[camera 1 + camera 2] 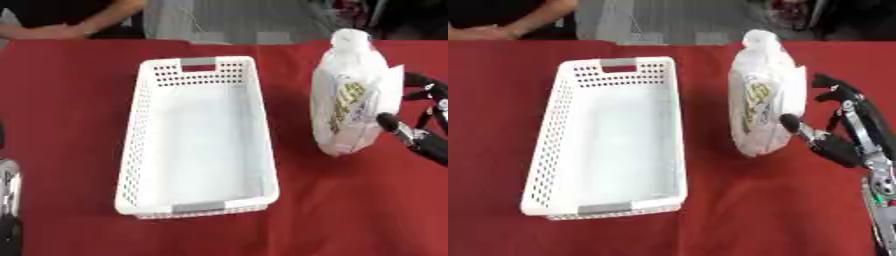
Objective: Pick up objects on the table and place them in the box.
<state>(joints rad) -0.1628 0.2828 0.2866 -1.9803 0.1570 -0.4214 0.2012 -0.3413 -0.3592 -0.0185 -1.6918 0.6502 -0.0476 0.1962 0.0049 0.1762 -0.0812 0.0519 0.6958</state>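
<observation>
So the left hand (pixel 9 200) is just parked at the 8 o'clock edge of the view, and honestly I can't tell what its fingers are doing. The white basket (pixel 544 150) sits left of centre on the red worktop (pixel 350 215), and it looks totally empty inside. At about 2 o'clock the white bag (pixel 765 107) with yellow print stands upright, just right of the basket, with the right hand (pixel 833 132) open at its right side, thumb near its front and fingers not yet closed round it. My take: keep the bag upright, lift it clear of the basket's right wall, carry it toward 9 o'clock, then lower it lengthwise so it doesn't catch on the rim.
</observation>
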